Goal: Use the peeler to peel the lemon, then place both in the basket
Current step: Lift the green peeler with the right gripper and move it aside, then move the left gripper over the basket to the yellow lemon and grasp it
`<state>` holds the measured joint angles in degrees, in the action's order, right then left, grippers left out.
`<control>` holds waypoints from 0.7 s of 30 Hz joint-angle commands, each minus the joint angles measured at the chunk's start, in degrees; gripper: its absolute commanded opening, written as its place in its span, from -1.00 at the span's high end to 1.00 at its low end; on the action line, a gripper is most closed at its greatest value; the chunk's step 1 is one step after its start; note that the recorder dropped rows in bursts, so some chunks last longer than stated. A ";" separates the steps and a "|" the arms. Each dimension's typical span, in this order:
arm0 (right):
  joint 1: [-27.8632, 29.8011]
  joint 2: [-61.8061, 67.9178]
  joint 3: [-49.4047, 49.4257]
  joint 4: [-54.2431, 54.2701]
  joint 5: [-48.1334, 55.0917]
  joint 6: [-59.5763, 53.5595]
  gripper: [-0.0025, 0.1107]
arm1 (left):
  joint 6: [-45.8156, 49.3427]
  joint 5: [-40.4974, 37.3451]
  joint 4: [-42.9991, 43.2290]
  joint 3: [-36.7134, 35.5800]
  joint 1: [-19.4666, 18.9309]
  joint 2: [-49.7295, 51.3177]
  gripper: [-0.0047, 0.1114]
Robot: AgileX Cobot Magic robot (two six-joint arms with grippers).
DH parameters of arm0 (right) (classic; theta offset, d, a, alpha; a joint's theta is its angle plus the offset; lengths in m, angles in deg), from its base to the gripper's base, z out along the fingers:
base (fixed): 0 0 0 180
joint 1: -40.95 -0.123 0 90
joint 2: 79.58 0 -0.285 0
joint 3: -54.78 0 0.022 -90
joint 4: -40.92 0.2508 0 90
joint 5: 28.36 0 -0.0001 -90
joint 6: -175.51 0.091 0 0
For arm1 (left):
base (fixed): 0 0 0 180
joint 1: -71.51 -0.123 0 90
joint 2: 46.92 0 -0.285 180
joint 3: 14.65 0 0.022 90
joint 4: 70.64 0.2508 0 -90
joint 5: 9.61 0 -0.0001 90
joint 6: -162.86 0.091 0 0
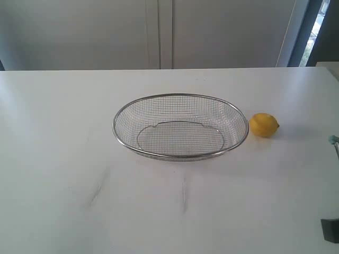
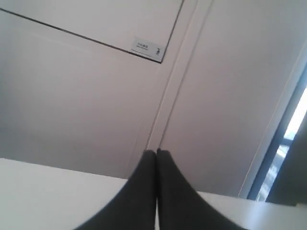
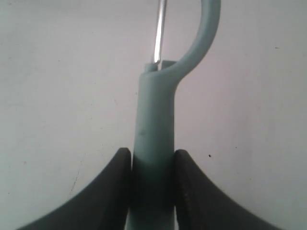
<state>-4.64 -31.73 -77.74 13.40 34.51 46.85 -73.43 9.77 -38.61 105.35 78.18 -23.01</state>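
The wire-mesh basket stands in the middle of the white table. Just right of its rim lies the yellow lemon, with its nub pointing right. My right gripper is shut on the teal handle of the peeler, whose metal blade points away over the bare table. In the exterior view only the peeler's teal tip shows at the right edge, right of the lemon. My left gripper is shut with nothing in it and faces the far wall, off the exterior view.
A dark part of the right arm shows at the lower right corner of the exterior view. Grey cabinet panels stand behind the table's far edge. Faint scuff marks cross the table's front.
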 commanded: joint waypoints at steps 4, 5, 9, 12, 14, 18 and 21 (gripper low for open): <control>0.65 -0.48 0.14 -1.20 -0.31 0.41 0.96 | -26.55 6.13 49.38 18.98 0.36 29.32 0.92; 0.65 -0.48 0.14 -1.20 -0.31 0.41 0.96 | -26.55 3.73 53.60 22.35 0.36 34.10 0.92; 0.65 -0.48 0.14 -1.20 -0.31 0.41 0.96 | -26.75 -6.08 63.93 31.29 0.36 45.46 0.92; 0.65 -0.48 0.14 -1.20 -0.31 0.41 0.96 | -30.50 -8.40 67.92 35.58 0.36 51.76 0.92; 0.65 -0.48 0.14 -1.20 -0.31 0.41 0.96 | -29.02 -11.59 67.92 37.49 0.60 56.18 0.92; 0.65 -0.48 0.14 -1.20 -0.20 0.41 0.96 | -19.79 -21.68 67.92 38.27 2.08 61.47 0.92; 0.65 -0.48 0.14 -1.20 -0.20 0.41 0.96 | -8.40 -33.95 67.64 38.17 3.40 64.08 0.92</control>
<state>-4.64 -31.73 -77.74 13.40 34.51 46.85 -90.76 -13.64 28.57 143.12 80.47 39.58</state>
